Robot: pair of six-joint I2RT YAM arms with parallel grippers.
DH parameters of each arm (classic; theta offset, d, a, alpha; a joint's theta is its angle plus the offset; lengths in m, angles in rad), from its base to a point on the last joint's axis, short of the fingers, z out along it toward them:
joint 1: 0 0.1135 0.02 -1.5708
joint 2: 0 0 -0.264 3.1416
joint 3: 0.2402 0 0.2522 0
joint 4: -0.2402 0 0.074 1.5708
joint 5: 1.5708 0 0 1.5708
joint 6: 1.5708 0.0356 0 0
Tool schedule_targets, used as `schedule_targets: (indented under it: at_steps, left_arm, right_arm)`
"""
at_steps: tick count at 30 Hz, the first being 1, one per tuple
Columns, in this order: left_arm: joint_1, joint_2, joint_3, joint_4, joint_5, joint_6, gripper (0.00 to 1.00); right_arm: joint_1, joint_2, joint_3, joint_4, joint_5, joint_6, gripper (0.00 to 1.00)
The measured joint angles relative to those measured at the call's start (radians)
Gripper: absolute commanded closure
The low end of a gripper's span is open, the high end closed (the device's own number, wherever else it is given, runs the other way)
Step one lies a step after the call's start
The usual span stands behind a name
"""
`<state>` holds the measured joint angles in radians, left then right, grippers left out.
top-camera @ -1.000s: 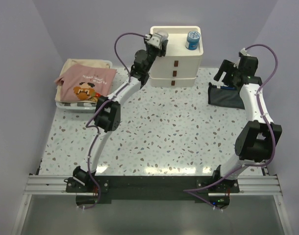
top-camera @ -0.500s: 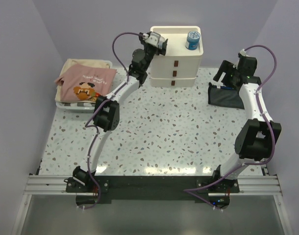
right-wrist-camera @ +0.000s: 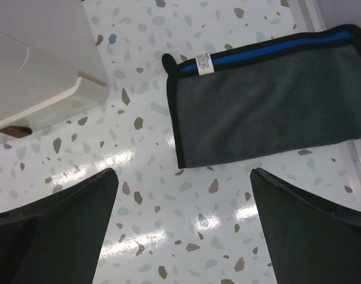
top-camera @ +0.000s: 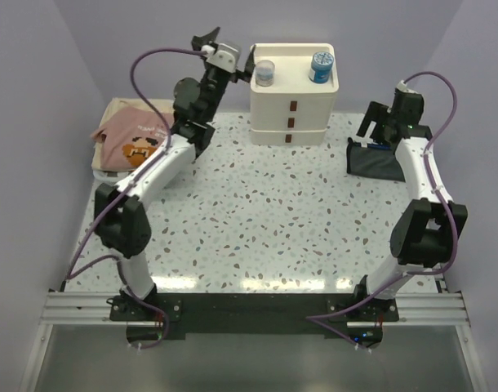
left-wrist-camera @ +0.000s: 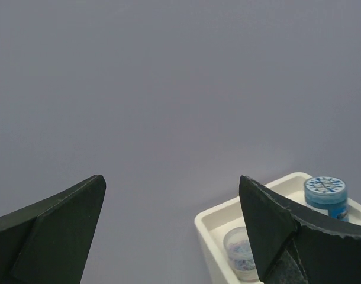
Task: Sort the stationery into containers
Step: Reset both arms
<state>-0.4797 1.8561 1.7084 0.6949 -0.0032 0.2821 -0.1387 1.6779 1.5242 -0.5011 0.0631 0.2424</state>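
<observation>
The left pincer [left-wrist-camera: 171, 180] hangs high, just left of the drawer unit's [top-camera: 293, 98] top corner. Its fingers are apart and empty, and it faces the back wall. On the unit's tray top the clear tub [top-camera: 266, 73] stands at the left and the blue jar [top-camera: 321, 67] at the right, well apart. All three drawers look closed. The right pincer [right-wrist-camera: 183, 174] hovers over the table [top-camera: 265, 212] near the pouch [right-wrist-camera: 269, 106], spread wide and holding nothing. The pouch lies flat, right of the unit.

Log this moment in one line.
left hand: open, empty, left of drawer unit | clear tub, blue jar: on its top tray | right hand: open, by pouch
</observation>
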Motion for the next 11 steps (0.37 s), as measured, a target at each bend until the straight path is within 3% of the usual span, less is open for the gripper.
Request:
schedule_targets:
  at_steps: [4, 11]
  left_arm:
    - [0.047, -0.195, -0.158, -0.085, -0.162, -0.028, 0.0]
    - [0.126, -0.259, -0.39, -0.296, -0.24, -0.058, 0.0]
  right_arm:
    - [0.063, 0.054, 0.077, -0.024, 0.101, -0.018, 0.01]
    - [0.11, 0.035, 0.058, -0.023, 0.134, -0.039, 0.01]
